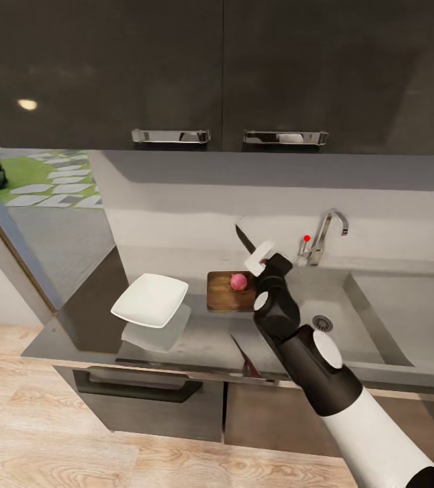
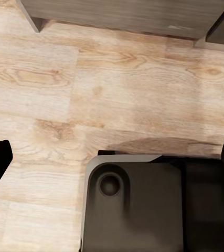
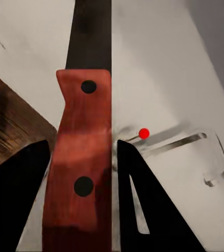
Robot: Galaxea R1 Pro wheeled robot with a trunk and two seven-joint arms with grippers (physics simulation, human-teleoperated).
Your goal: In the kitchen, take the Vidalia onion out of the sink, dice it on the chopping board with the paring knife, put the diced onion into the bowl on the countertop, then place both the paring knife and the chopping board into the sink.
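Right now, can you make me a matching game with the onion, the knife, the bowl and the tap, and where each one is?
Things:
1. onion
2. paring knife
3. bowl
4. tap

Places:
A. behind the sink
B. on the countertop, left of the board
C. on the chopping board
D. held in the right pincer, blade raised

Pairs: 1-C, 2-D, 3-B, 4-A
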